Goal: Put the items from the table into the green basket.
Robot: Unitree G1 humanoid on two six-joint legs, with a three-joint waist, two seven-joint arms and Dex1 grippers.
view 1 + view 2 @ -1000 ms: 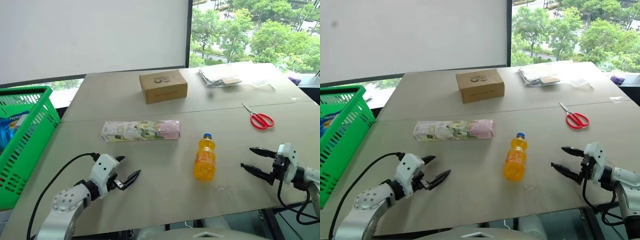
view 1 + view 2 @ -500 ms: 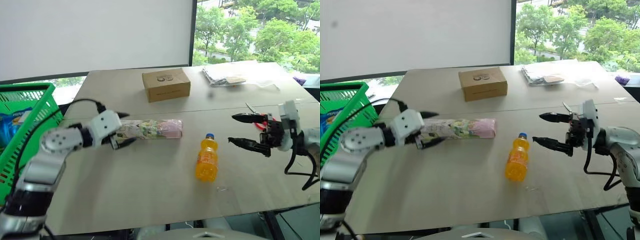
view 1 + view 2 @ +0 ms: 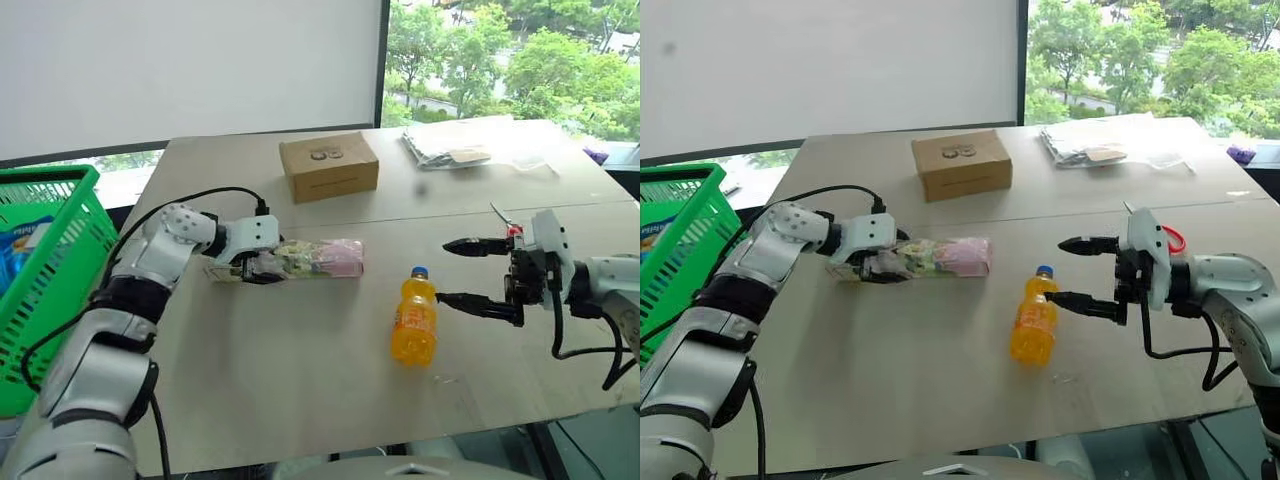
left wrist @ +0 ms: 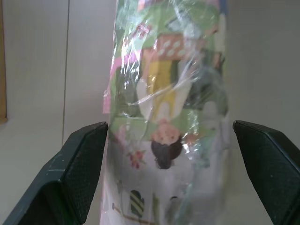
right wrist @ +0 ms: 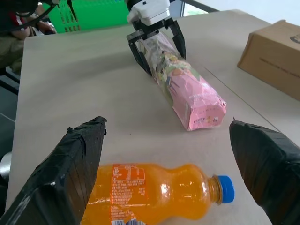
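Left of centre in the head view, your left gripper [image 3: 262,268] straddles the film-wrapped carton [image 3: 300,259] with fingers spread, not yet clamped; it looks light, stiff and slippery, so pinch its narrow sides. Your right gripper [image 3: 478,273] gapes empty beside the bottle lying on its side; the green basket [image 3: 60,272] at far left holds a blue packet [image 3: 20,252].

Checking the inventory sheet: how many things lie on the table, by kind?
Carton: 1
Bottle: 1
Cardboard box: 1
Scissors: 1
Plastic packet: 1
Total: 5
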